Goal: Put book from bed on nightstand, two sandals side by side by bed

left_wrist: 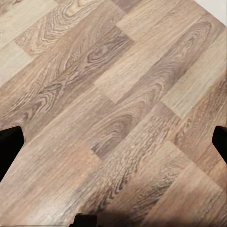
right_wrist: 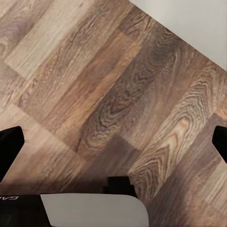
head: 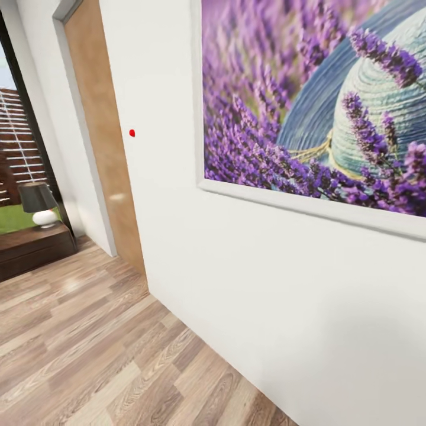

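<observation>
- Wood planks of the floor point(head: 89, 331) run ahead in the head view, beside a white wall point(head: 248, 307) carrying a framed lavender picture point(head: 313, 100); the robot appears to be in transit, not yet at the bed.
- Past a pale wooden door point(head: 100, 136), at the far left, a dark nightstand point(head: 35, 248) stands with a black-shaded lamp point(head: 40, 204) on it, in front of a window point(head: 18, 136) showing fence and lawn. That is the only task thing I can place.
- Doing this step well, in my judgement: turn left away from the wall, which looks close on the right side, and head along the open planks toward the nightstand, keeping the arms tucked so neither one brushes the wall or door frame.
- Left gripper point(left_wrist: 113, 142): dark fingertips sit at opposite edges of its wrist view, spread wide over bare floor, nothing between them.
- Right gripper point(right_wrist: 113, 142): likewise spread wide and empty, over planks near the wall's foot.
- Hard to make out: the nightstand is cut off by the picture's edge, so its drawer and full top cannot be judged. A small red dot point(head: 132, 133) on the wall is too small to identify.
</observation>
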